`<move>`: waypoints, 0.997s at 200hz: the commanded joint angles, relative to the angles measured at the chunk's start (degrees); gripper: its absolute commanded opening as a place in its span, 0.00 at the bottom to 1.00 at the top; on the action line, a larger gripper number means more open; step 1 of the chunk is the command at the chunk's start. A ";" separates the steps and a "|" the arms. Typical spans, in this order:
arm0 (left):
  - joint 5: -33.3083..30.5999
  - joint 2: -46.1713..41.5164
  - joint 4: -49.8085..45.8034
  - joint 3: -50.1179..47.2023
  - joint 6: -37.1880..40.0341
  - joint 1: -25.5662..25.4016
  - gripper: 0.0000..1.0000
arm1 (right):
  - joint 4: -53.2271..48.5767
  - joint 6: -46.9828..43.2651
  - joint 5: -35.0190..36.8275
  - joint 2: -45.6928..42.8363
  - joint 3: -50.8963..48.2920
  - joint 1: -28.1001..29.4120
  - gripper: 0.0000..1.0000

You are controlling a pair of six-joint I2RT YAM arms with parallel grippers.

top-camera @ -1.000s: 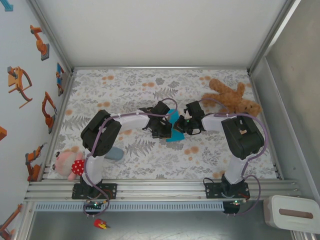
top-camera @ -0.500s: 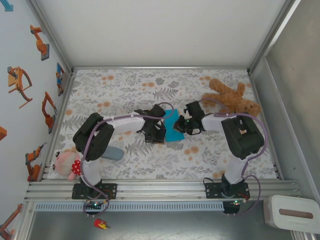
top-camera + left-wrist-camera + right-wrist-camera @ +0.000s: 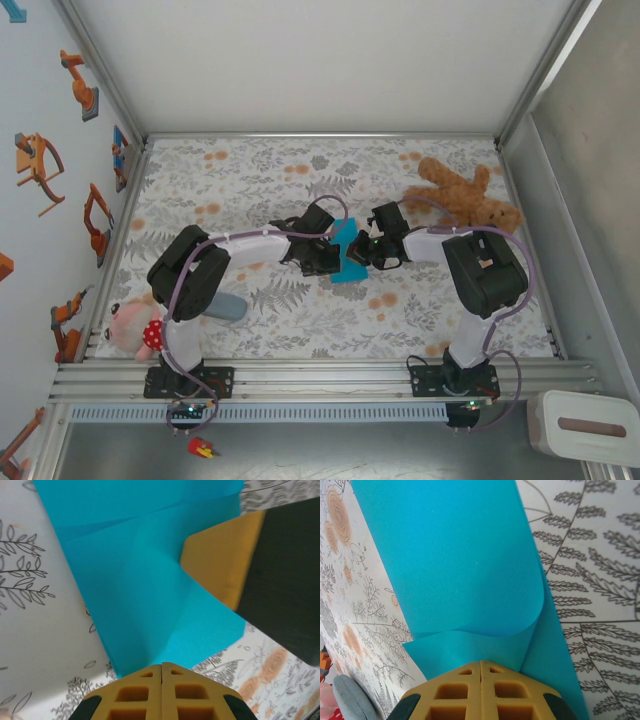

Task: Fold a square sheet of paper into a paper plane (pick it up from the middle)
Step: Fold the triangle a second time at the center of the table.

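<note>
Shifted back toward the square sheet of paper (image 3: 346,262): left gripper (image 3: 161,666), jaws closed at its edge. Paper is seen turquoise, creased, one flap curled over, left of brown teddy bear (image 3: 465,195). Right gripper (image 3: 481,663) is closed, tips on the paper.
</note>
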 commanded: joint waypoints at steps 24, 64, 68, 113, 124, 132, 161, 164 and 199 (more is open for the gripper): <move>0.96 2.61 -1.53 1.17 -1.56 -0.03 0.01 | -6.25 0.44 5.10 3.40 -2.34 -0.35 0.00; -0.56 2.91 -3.67 -0.46 -1.47 0.24 0.00 | -4.16 -1.97 2.35 0.78 -1.56 -1.12 0.00; -0.45 2.90 -3.65 -0.70 -1.39 0.28 0.00 | -3.86 -2.56 1.73 0.29 -1.29 -1.29 0.00; 0.80 3.01 -2.57 -1.66 -1.48 0.67 0.00 | -1.43 -5.71 -4.39 -2.66 0.54 -0.42 0.00; 0.80 3.07 -2.51 -1.65 -1.48 0.68 0.00 | -1.32 -5.90 -5.13 -2.33 0.63 0.56 0.00; 0.81 3.08 -2.45 -1.56 -1.48 0.61 0.00 | -0.82 -5.84 -5.51 -2.26 0.54 1.23 0.00; 0.81 2.82 -2.36 -1.78 -1.63 0.75 0.00 | -1.67 -5.71 -3.63 -3.11 0.09 2.54 0.00; 0.73 2.75 -2.21 -1.87 -1.65 0.76 0.00 | -1.61 -5.51 -3.61 -3.03 0.01 2.54 0.00; 0.99 2.34 -1.64 -1.97 -1.91 0.85 0.00 | -0.83 -4.80 -3.46 -0.52 -1.21 2.75 0.00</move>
